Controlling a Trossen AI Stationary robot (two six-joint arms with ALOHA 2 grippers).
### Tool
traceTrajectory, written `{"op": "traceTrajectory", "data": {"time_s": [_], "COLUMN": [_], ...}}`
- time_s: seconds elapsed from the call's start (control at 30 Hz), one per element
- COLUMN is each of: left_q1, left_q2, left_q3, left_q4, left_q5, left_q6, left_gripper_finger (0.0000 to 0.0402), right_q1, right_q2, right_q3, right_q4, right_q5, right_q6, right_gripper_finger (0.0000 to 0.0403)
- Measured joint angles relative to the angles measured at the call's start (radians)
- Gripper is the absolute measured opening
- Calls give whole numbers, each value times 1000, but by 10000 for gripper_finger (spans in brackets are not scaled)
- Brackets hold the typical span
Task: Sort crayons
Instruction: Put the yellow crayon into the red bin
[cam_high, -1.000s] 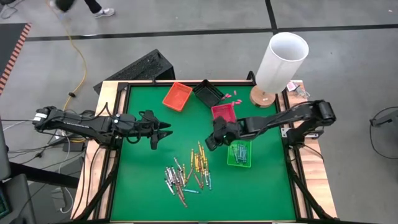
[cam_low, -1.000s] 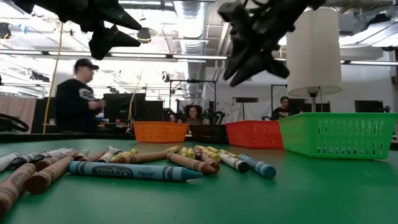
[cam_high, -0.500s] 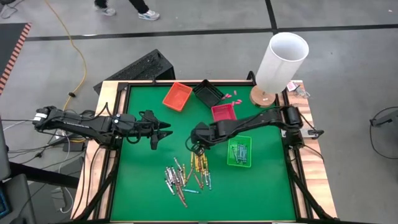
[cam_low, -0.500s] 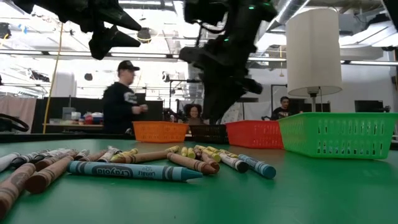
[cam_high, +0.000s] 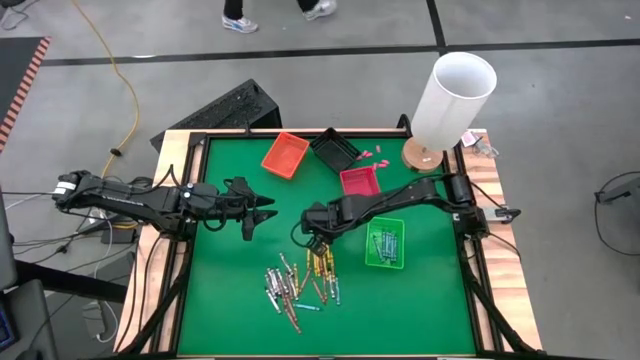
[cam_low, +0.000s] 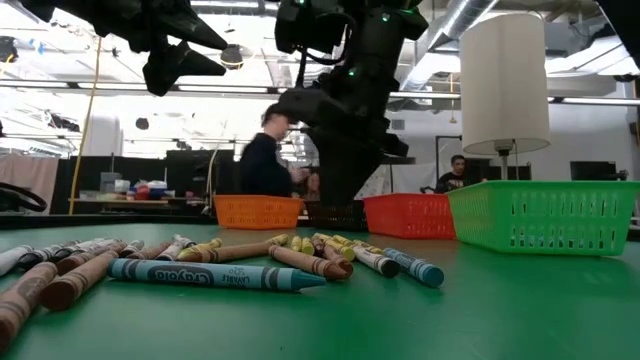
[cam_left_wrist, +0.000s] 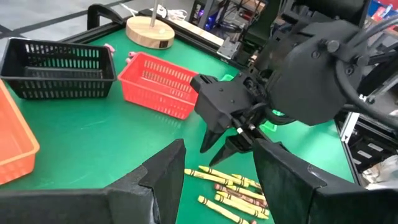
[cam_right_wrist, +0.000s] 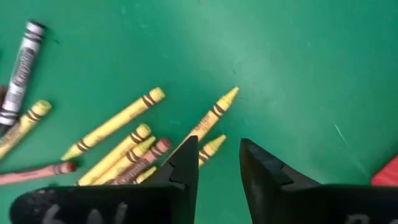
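Near the middle of the green worktop (cam_high: 230, 290), my right end effector (cam_high: 314, 238) hangs low over the upper end of the crayons (cam_high: 300, 278) — its fingers (cam_right_wrist: 186, 163) parted with nothing between them, the tips just above a cluster of yellow sticks. The crayons lie loose in a scattered pile toward the near edge: yellow ones nearest my right end effector, grey, brown-red and a few light blue farther toward my left. A few more lie inside the green tray (cam_high: 385, 245) just on the near side of my right arm. My left end effector (cam_high: 258, 213) waits in the air over the worktop's left part, well apart from the pile, fingers spread and empty. Along the far side sit an orange tray (cam_high: 285, 154), a black tray (cam_high: 334, 149) and a red tray (cam_high: 359, 181), with a white lamp (cam_high: 452, 100) at the far right corner. Beyond the worktop a person (cam_low: 268, 150) shows in the room.
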Motion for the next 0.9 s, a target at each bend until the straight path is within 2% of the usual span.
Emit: {"op": "traceTrajectory", "data": {"time_s": [0.23,0.4,0.77,0.9], "left_q1": [0,0,0,0], "left_q2": [0,0,0,0], "left_q3": [0,0,0,0], "left_q4": [3,3,3,3], "left_q5": [-23,-24,-24,-24], "left_q6": [16,15,10,6], "left_gripper_finger": [180,180,180,180], "right_q1": [-2,-3,-7,-7], "right_q2": [9,48,107,105], "right_q3": [1,2,5,5], "right_q4": [19,53,4,2], "right_q5": [43,50,49,51], "right_q6": [-1,6,56,72], "right_gripper_finger": [172,187,171,138]}}
